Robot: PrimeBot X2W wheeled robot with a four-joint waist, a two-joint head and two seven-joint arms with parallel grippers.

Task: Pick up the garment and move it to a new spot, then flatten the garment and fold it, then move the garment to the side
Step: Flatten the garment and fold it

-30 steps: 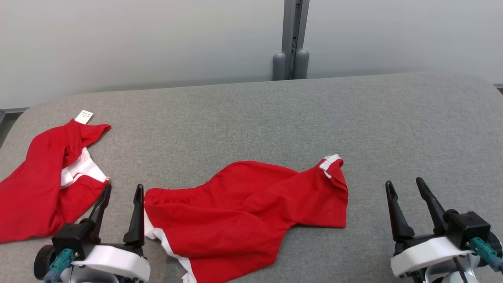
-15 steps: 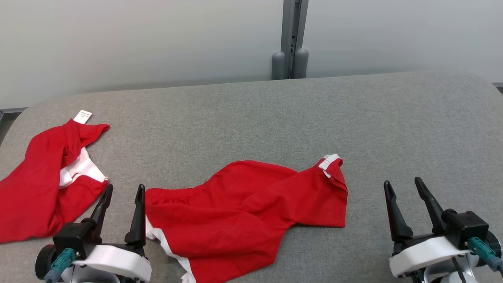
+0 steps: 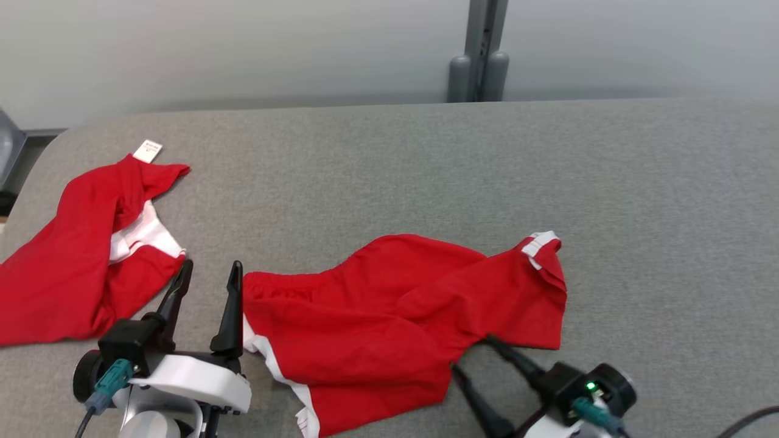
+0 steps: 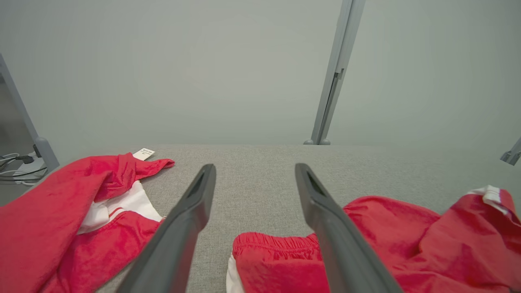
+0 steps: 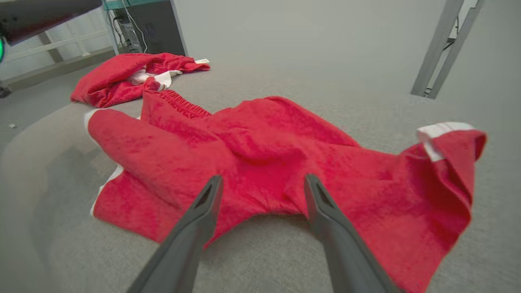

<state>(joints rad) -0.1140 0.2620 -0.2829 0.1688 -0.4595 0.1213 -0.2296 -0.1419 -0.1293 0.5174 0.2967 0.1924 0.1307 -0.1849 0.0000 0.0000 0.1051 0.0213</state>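
Red with white trim, the garment (image 3: pixel 395 316) lies crumpled on the grey table (image 3: pixel 639 213) near its front edge, between your two arms. Your left end effector (image 3: pixel 211 266) stands fingers up and apart just beside the waistband, while your right end effector (image 3: pixel 473 354) angles in low from the front, fingers spread at the garment's near hem. A second red garment (image 3: pixel 67 267) crowds the left edge; open grey surface stretches right and back.

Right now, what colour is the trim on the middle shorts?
White trim on red shorts; head view shows it best.
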